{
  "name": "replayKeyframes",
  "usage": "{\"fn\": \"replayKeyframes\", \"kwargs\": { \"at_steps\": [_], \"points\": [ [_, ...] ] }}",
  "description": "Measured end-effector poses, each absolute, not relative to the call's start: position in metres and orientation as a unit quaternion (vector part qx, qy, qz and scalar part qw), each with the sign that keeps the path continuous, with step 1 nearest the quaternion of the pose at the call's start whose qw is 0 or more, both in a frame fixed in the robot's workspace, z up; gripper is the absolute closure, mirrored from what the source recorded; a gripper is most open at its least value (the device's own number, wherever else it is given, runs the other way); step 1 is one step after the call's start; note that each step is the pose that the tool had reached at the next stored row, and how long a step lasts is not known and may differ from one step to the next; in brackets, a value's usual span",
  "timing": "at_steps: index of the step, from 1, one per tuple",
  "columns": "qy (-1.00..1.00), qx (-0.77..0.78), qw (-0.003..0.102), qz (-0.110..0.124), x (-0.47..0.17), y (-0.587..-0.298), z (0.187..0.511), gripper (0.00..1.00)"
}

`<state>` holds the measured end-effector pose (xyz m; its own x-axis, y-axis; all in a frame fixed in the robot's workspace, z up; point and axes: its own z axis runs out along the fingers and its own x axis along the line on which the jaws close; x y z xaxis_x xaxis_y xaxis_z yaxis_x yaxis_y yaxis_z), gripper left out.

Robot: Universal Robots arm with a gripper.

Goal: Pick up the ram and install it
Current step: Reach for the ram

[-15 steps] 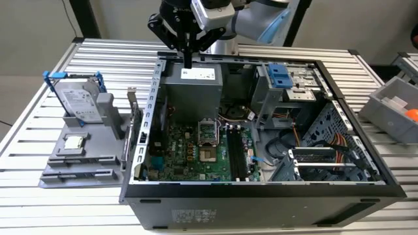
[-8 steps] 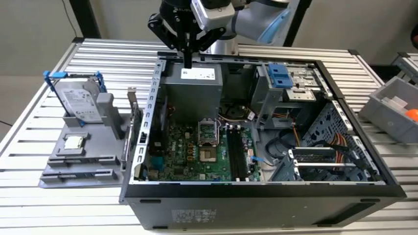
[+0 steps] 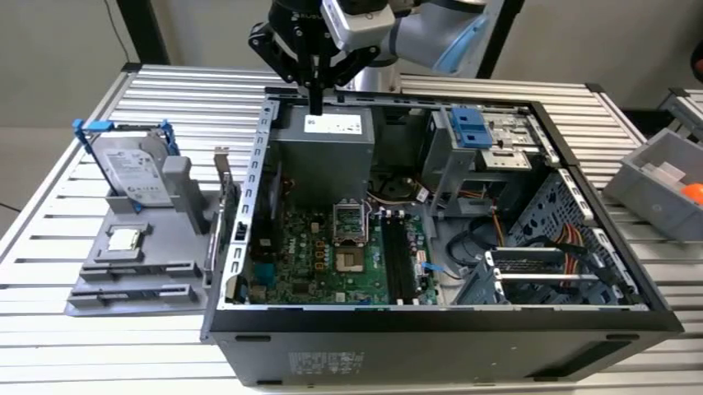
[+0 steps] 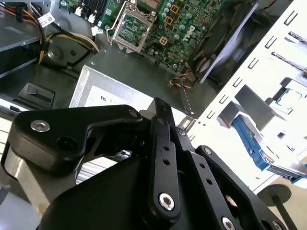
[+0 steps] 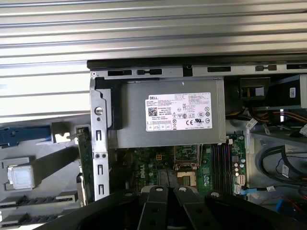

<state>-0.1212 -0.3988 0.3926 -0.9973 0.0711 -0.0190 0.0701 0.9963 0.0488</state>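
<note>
The expansion card is a thin dark green board standing on edge in the grey fixture (image 3: 132, 276), just outside the case wall on the exterior view's left. In the first wrist view the card (image 5: 85, 163) appears as a green strip beside that metal wall. My gripper (image 3: 316, 105) hangs above the power supply (image 3: 321, 148) at the back of the open computer case, fingers pressed together with nothing between them. The gripper (image 5: 166, 190) also shows in the first wrist view and the gripper (image 4: 161, 106) in the second. The motherboard's black slots (image 3: 393, 259) lie inside the case.
A hard drive in a blue bracket (image 3: 130, 169) and a small silver chip (image 3: 122, 239) sit on the grey fixture. The case holds a drive cage with blue tabs (image 3: 470, 127) and coloured cables (image 3: 549, 239). A grey bin (image 3: 664, 185) stands at the exterior view's right.
</note>
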Motion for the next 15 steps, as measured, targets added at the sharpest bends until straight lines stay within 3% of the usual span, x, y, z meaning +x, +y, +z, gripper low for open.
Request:
{"fn": "replayKeyframes", "kwargs": {
  "at_steps": [15],
  "points": [
    [0.999,0.035,0.010,0.024,-0.1296,-0.3988,0.3926,1.00]
  ]
}}
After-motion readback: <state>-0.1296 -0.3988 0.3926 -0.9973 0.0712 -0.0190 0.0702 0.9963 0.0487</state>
